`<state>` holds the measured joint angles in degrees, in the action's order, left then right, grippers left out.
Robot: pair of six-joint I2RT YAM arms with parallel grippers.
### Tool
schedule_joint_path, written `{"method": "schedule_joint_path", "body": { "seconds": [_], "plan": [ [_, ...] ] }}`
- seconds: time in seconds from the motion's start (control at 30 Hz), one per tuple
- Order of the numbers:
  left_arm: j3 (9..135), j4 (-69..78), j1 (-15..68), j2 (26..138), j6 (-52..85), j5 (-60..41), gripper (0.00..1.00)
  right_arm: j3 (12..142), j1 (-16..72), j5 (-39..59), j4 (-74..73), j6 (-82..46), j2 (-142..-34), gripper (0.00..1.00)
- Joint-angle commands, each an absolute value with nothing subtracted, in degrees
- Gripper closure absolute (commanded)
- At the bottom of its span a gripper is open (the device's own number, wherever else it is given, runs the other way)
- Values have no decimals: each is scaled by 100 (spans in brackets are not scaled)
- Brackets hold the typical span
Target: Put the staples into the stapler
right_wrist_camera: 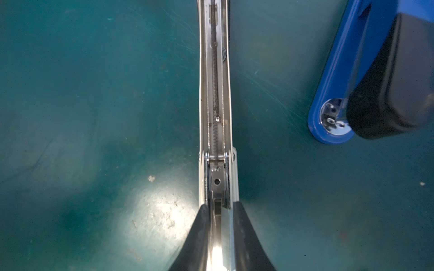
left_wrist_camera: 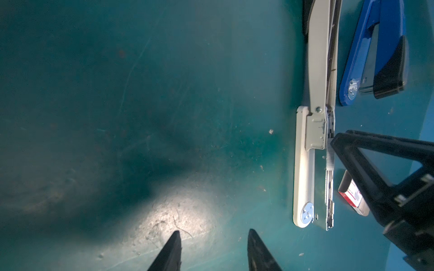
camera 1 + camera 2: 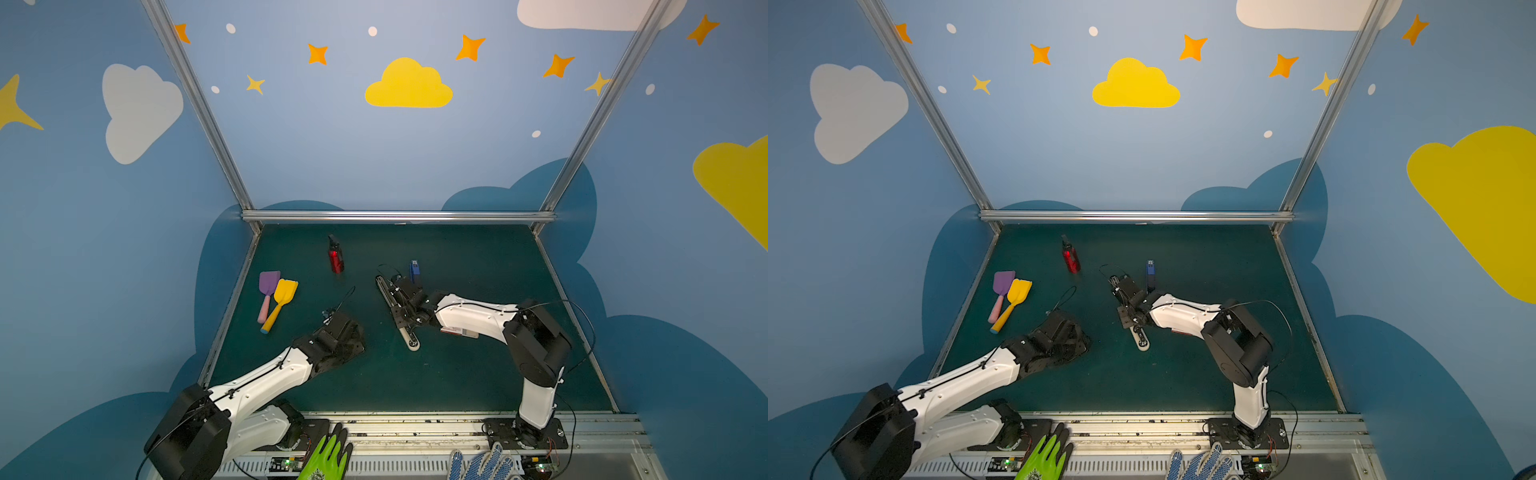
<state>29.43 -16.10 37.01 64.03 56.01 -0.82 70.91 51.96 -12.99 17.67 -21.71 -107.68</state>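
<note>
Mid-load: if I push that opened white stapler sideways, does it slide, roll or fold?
The white stapler lies opened flat on the mat, so it would probably slide or swivel, not roll. Its hinge shows mid-body, so lifting one end likely folds it. Its shiny metal rail may slip.

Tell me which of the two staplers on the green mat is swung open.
The cream-white metal stapler: its arm is unfolded flat, exposing the long staple channel. The blue-and-black stapler beside it is folded shut.
</note>
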Motion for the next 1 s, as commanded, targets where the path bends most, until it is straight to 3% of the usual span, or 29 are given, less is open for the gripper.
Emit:
{"method": "schedule_joint_path", "body": {
  "seconds": [0.0,0.17,0.4,0.53,0.97],
  "plan": [
    [2875,-1630,3669,6383,5607,-48,53,7165,5184,-1389,1972,-2212,-10412,75],
    [2907,-1590,3658,6419,5582,-87,53,7171,4819,-627,2492,-2374,-10191,72],
    [3018,-1364,3658,6544,5446,-341,53,6724,3848,2138,2144,-2511,-9999,58],
    [3143,-1353,3657,6691,5388,-411,52,6522,3609,3063,1609,-2587,-10132,52],
    [3262,-1405,3656,6854,5317,-501,53,6451,3465,3258,1098,-2693,-10864,53]
  ]
}}
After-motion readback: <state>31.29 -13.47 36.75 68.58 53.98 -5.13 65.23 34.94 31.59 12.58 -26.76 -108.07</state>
